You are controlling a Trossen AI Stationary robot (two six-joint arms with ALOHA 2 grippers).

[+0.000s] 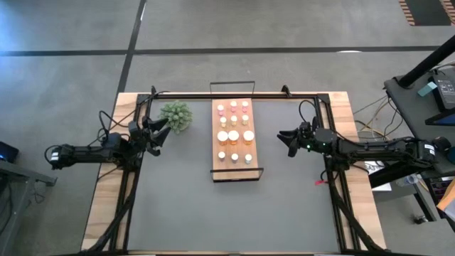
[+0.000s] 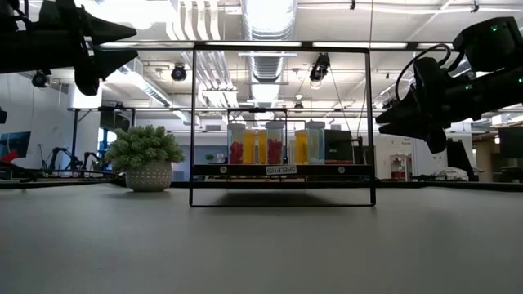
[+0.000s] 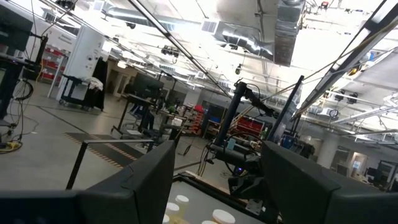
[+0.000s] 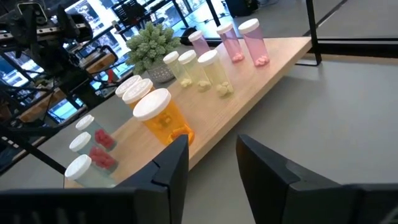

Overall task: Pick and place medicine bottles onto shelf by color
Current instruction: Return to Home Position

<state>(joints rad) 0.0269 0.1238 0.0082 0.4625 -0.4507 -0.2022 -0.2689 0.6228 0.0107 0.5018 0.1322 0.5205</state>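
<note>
Medicine bottles [image 1: 234, 135], twelve by count, stand upright with white caps on the shelf [image 1: 215, 165], a light-wood board lying in the middle of the grey table [image 1: 234, 213]; they form four rows of three across the board. The right wrist view shows them sorted by colour: three pink ones [image 4: 255, 43] at the end by the plant; next three whitish-yellow ones [image 4: 214, 71]; next three larger orange ones [image 4: 165, 124]; last three, two of them with red contents [image 4: 99, 138], at the other end. Two black wire rails [image 2: 194, 122] stand at the board's short ends, one at each. One green spiky plant [image 1: 176, 116] in a pale pot sits on the table near the shelf's corner, on the left arm's side, not touching it. The left gripper [image 1: 162, 135] hangs above the table's left side, just beside the plant and well apart from the shelf; its two fingers [image 3: 149, 180] are spread and empty. The right gripper [image 1: 286, 141] hangs above the right side, also well apart from the shelf; its two fingers [image 4: 168, 168] are spread too, with only the table showing in the gap. Both grippers point inward toward the shelf, one on either long side of it.
</note>
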